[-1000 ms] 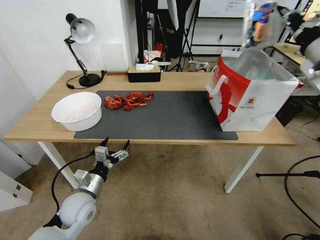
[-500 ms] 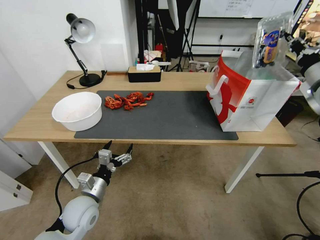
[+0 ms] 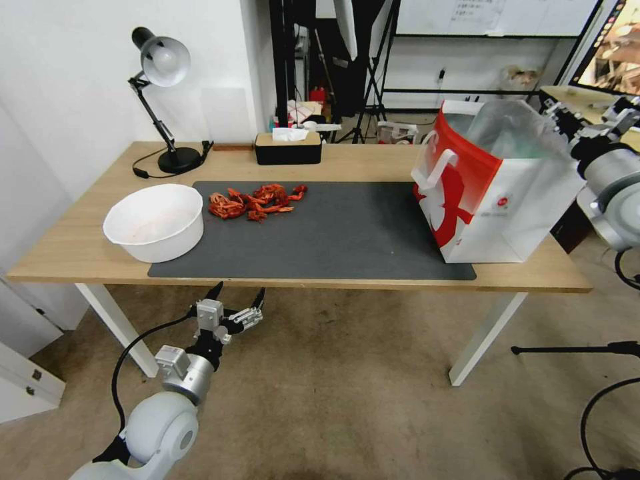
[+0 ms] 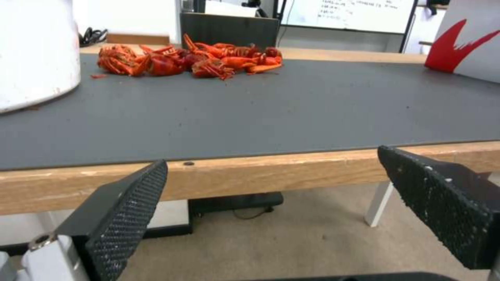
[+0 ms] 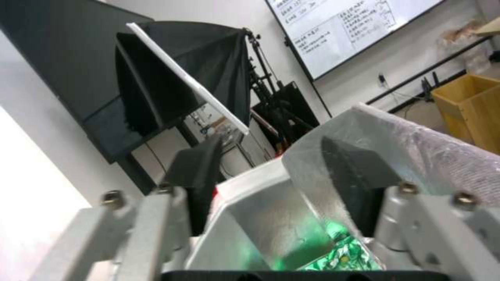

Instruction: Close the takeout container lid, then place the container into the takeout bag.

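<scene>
Right hand (image 3: 587,123) empty at the takeout bag (image 3: 497,187)
Upper right of the frame, fingers apart over the bag's rim; left hand (image 3: 239,297), lower left below the bench (image 3: 373,163), gapes empty.

takeout bag (image 3: 497,200) inside: hidden | right hand (image 3: 559,119): in plain view by bag

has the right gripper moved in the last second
Yes. The right gripper has dropped from above the takeout bag to beside its far right rim, fingers open.

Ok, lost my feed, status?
Right claw open, empty, beside the takeout bag rim. Left claw open, parked below the table edge. Nothing blocking.
</scene>
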You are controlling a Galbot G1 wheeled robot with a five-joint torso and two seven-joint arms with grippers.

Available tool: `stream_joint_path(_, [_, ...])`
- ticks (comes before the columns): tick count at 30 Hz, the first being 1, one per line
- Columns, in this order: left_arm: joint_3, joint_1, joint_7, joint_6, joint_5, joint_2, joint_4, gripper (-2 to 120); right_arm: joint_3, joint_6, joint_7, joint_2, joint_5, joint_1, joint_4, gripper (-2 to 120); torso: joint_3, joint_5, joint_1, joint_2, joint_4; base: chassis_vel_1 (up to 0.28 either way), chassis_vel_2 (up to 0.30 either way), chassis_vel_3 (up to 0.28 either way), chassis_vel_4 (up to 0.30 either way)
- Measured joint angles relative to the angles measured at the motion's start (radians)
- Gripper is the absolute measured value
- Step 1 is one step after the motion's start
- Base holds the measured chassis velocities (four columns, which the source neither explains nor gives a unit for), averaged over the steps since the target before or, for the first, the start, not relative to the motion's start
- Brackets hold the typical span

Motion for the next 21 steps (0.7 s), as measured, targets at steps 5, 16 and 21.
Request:
stream_joint_path(5, [-0.004, 0.0, -0.005, -0.002, 0.0, 0.0, 0.002, 100, -0.005, 0.003, -0.033, -0.008, -0.052, -0.008, 0.031, 72, 0.0, 0.0, 0.0, 0.0, 0.0, 0.0, 0.0, 0.0, 0.0])
stream_joint_path(16, [-0.015, 0.013, -0.024, -0.007, 0.026, -0.013, 0.001, 100, 0.021, 0.082, -0.096, -0.048, -0.374, -0.199, 0.29, 108, 0.0, -0.0003, 0.0, 0.0, 0.0001, 0.0, 0.0, 0.0, 0.0])
stream_joint_path(21, [-0.021, 0.023, -0.036, -0.007, 0.033, -0.02, -0.004, 100, 0.056, 0.109, -0.101, -0.047, -0.482, -0.32, 0.373, 113, 0.0, 0.0, 0.0, 0.0, -0.0001, 0.0, 0.0, 0.0, 0.0])
